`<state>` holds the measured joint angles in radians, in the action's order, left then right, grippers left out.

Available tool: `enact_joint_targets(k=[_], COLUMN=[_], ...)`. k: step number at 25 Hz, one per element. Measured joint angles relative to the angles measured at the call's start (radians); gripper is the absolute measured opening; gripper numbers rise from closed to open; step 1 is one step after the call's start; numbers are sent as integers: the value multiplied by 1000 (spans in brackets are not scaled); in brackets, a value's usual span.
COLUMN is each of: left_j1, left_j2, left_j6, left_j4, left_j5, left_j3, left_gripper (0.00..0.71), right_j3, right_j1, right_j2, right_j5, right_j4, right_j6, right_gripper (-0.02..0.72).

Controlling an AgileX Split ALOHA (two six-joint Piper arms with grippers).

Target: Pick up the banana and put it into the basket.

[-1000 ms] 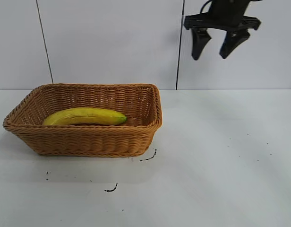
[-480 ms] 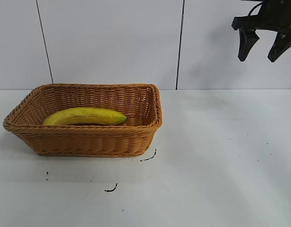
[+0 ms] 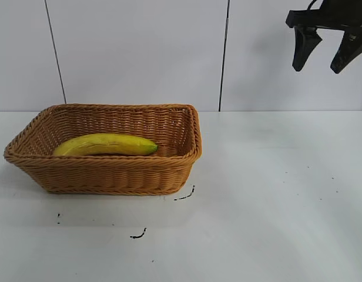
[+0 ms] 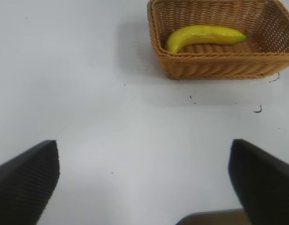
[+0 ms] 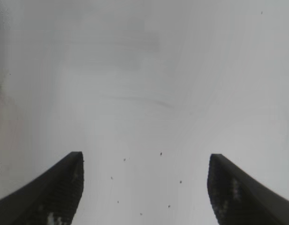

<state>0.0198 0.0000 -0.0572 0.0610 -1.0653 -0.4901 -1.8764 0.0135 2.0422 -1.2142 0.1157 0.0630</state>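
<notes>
One banana (image 3: pixel 104 144) and one basket (image 3: pixel 110 174) are counted on the white table (image 3: pixel 275 194); two grippers are recorded, one per arm.

Banana: long, gently curved, yellow along the body, with a greenish end pointing toward the basket's right short wall in the exterior view. It is seen lying flat on the basket floor, lengthwise, wholly inside the rim. The same placement is confirmed in the left wrist view, where the banana (image 4: pixel 203 36) is lodged within the basket (image 4: pixel 219 70) and nothing is touching it.

Basket: rectangular, woven, tan-orange, with a braided rim and flared sides. It is set on the left half of the table in the exterior view. Several small dark marks (image 3: pixel 184 195) are noted on the table surface just in front of it.

Right gripper (image 3: pixel 327 54): held high above the right side of the table, well apart from the basket, fingers spread wide and nothing between them. In the right wrist view the right gripper (image 5: pixel 144 187) is shown over bare table only.

Left gripper (image 4: pixel 143 178): seen only in the left wrist view, fingers spread wide and unloaded, raised over bare table well away from the basket.
</notes>
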Motion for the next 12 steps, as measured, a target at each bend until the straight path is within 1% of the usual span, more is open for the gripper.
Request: enact_joint_targets(k=[6, 12], left_j1=[0, 0], left_j2=[0, 0], left_j6=[0, 0], left_j4=[0, 0], left_j5=[0, 0], left_j3=[0, 0], left_gripper=[695, 695], right_j3=[335, 664], right_j1=[0, 0], right_j2=[-231, -488], right_j5=[-1, -1], right_j4=[-1, -7], right_j6=[17, 18], right_gripper=[531, 531])
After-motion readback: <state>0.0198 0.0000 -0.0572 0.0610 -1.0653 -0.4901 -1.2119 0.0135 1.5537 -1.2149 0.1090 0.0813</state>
